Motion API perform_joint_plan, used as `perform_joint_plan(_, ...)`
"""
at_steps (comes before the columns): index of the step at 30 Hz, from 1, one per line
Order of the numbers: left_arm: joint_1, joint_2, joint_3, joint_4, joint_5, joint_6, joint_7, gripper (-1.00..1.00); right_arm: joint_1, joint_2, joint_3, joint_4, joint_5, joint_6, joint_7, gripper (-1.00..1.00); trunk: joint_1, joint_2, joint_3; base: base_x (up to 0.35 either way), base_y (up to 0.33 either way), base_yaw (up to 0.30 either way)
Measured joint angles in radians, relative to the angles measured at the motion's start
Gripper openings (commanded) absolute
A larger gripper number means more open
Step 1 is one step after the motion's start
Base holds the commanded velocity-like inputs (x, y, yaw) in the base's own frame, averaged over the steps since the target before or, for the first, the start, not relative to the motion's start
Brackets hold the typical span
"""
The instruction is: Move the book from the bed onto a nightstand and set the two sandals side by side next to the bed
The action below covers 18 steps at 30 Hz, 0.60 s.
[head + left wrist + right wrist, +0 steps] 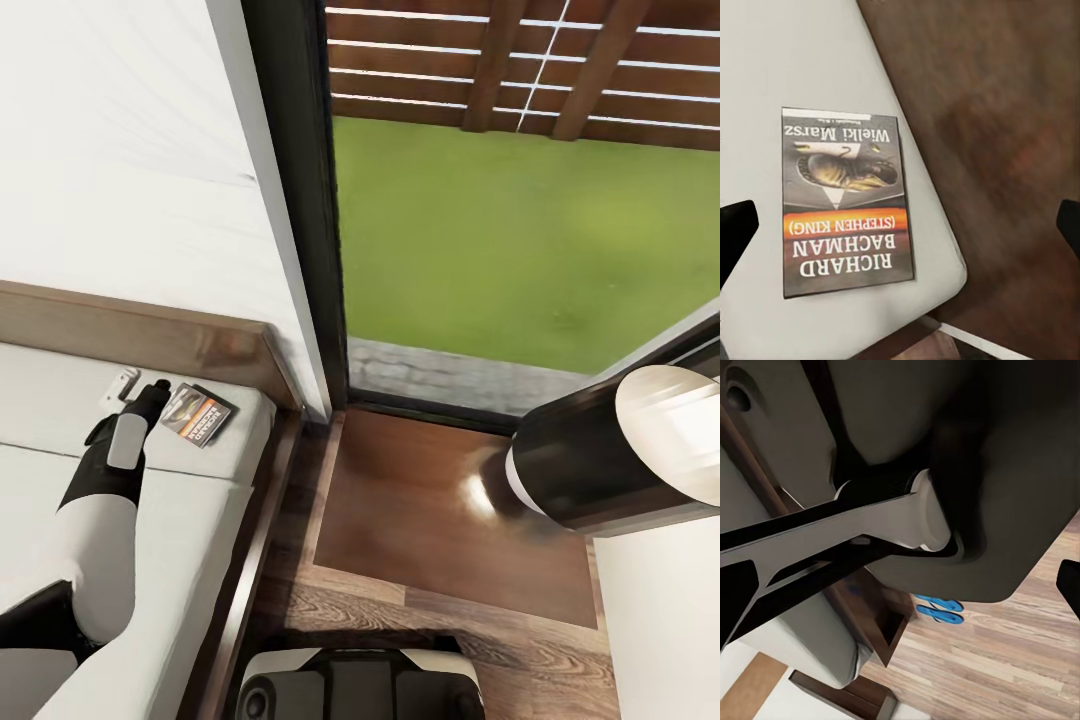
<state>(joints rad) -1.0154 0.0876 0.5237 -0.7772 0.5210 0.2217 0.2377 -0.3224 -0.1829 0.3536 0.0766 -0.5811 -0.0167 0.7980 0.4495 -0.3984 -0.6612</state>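
The book (198, 415) lies flat on the mattress at the left of the head view, near the bed's (190, 530) corner by the headboard (150, 340), its orange band and white lettering facing up. In the left wrist view the book (844, 202) fills the middle of the frame, close to the mattress's rounded corner, with the dark wood headboard past the edge. The left pincer (152, 393) hangs just beside the book on its left, and its two dark fingertips (735, 232) sit at opposite edges of the wrist frame, spread wide, the book between and below them and not gripped. To the right of the bed, at lower centre of the head view, stands the nightstand (450, 520), its glossy top bare and catching a highlight, set against the tall window (520, 230) that shows grass and a slatted fence. The right arm's (620, 450) thick dark and white segment crosses the right side above it. In the right wrist view two blue sandals (939, 610) lie together on the plank floor beside the bed's frame, and the right pincer's fingertips (739, 600) sit far apart, holding nothing.
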Motion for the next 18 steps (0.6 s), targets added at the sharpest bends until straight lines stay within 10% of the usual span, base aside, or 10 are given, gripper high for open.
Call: perform_joint_plan(18,-0.001,0.118,0.005,-0.009,0.001,-0.012,-0.006,1.00,0.000,0.000,0.000,0.000,0.000,0.000,0.000,1.00,0.000,0.000,0.000,0.000,0.000,0.000)
